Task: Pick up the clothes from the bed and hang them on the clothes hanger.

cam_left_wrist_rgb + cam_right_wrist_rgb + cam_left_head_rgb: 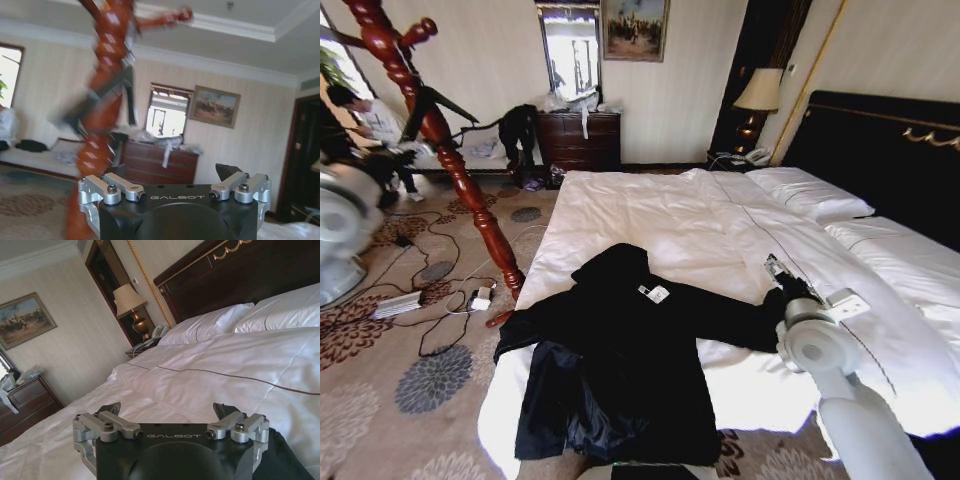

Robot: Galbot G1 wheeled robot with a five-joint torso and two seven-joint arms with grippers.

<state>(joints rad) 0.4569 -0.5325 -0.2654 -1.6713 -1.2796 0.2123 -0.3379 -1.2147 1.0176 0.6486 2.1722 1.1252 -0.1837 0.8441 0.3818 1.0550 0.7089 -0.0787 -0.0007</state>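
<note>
Pale striped wallpaper is seen beneath a white cornice. A framed painting is hung beside a bright window, above a dark wooden dresser. An unlit lamp is placed on the nightstand. The floor is covered by flowered carpet, strewn with cables.

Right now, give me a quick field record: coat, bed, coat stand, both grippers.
coat: black coat lies spread on the bed's near end, hem hanging over the edge
bed: white duvet, pillows at the headboard
coat stand: reddish-brown coat stand on the carpet left of the bed, a dark hanger on it
right gripper: right gripper open, low over the coat's sleeve
left gripper: left gripper open, raised near the stand
</note>
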